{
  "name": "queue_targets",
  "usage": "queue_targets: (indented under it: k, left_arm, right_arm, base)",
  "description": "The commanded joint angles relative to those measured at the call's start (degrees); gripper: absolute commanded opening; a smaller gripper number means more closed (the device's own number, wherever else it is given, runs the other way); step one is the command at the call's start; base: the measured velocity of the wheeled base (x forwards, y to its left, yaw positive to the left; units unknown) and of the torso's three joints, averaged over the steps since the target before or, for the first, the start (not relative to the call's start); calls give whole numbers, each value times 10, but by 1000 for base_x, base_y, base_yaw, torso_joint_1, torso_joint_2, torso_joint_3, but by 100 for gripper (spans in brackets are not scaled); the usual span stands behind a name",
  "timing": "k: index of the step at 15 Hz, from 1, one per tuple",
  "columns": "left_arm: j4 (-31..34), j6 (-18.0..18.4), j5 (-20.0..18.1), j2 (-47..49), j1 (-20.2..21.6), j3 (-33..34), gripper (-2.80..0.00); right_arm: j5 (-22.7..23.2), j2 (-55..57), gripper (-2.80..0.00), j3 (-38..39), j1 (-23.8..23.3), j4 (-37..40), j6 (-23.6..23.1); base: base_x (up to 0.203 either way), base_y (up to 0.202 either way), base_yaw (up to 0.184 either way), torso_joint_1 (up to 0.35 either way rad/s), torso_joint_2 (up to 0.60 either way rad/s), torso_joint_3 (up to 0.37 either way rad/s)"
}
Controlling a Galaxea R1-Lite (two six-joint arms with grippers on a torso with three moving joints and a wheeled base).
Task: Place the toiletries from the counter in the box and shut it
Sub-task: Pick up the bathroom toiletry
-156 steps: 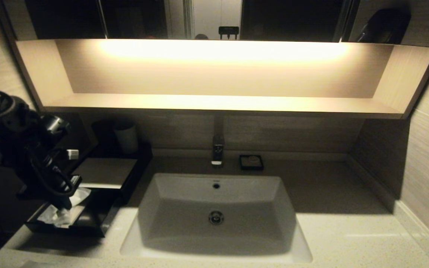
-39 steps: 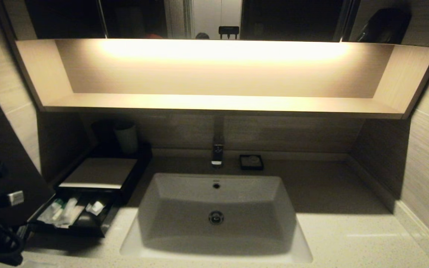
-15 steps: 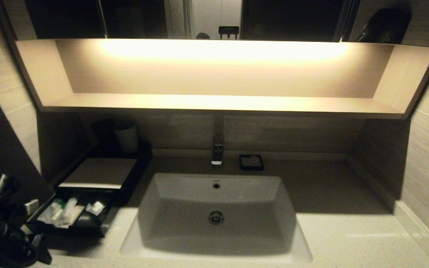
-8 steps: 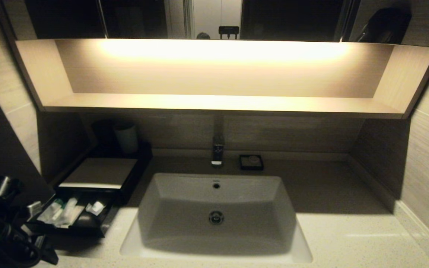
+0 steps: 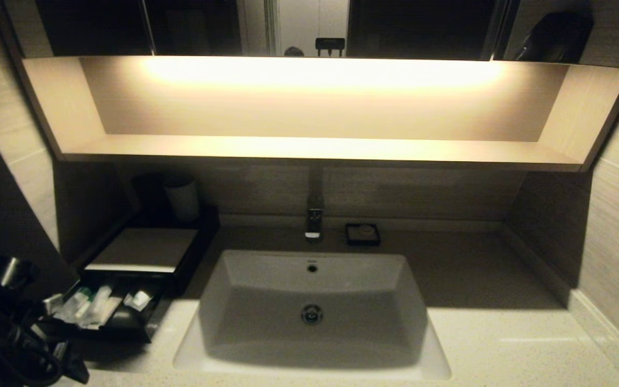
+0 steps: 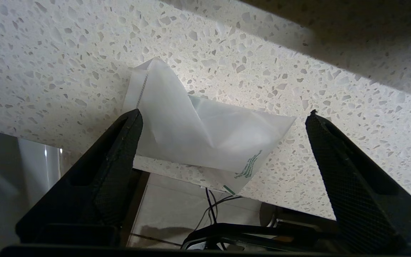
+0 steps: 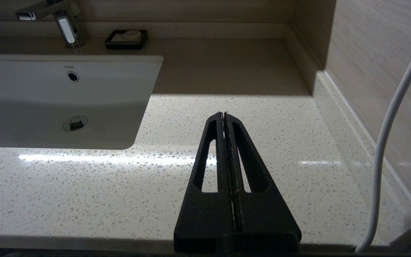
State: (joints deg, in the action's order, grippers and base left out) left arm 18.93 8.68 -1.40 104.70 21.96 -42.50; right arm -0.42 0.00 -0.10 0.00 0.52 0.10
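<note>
The black box (image 5: 143, 248) with a beige top stands at the counter's left. Its drawer (image 5: 127, 328) is slid out and holds several toiletries (image 5: 92, 306). My left arm (image 5: 8, 338) is low at the counter's front left corner, in front of the drawer. My left gripper (image 6: 224, 113) is open, with its fingers on either side of a white sachet with green marks (image 6: 205, 135). The sachet lies on the speckled counter (image 6: 66, 53) with one corner over the front edge. My right gripper (image 7: 224, 114) is shut and empty above the counter to the right of the basin.
The white basin (image 5: 395, 263) fills the middle of the counter, with a tap (image 5: 314, 217) and a small black dish (image 5: 362, 234) behind it. A pale cup (image 5: 182, 199) stands behind the box. A lit wooden shelf (image 5: 320, 148) hangs above. A wall closes off the right side.
My left arm left the drawer, dropped to the front left corner, and in the last second has edged right towards the drawer's front. The toiletries stay in the drawer.
</note>
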Motion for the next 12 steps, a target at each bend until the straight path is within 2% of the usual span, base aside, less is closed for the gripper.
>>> queue_targets:
  k: [1, 10, 11, 12]
  left_arm:
    - [1, 0, 0, 2, 0, 0, 0]
    - [1, 0, 2, 4, 0, 0, 0]
    - [1, 0, 2, 4, 0, 0, -280]
    - [1, 0, 2, 4, 0, -1, -280]
  right_arm:
    - [0, 0, -280, 0, 0, 0, 0]
    - [0, 0, -280, 0, 0, 0, 0]
    - [0, 0, -280, 0, 0, 0, 0]
    - [0, 0, -280, 0, 0, 0, 0]
  base:
    - [0, 0, 0, 0, 0, 0]
    - [0, 0, 0, 0, 0, 0]
    - [0, 0, 0, 0, 0, 0]
    - [0, 0, 0, 0, 0, 0]
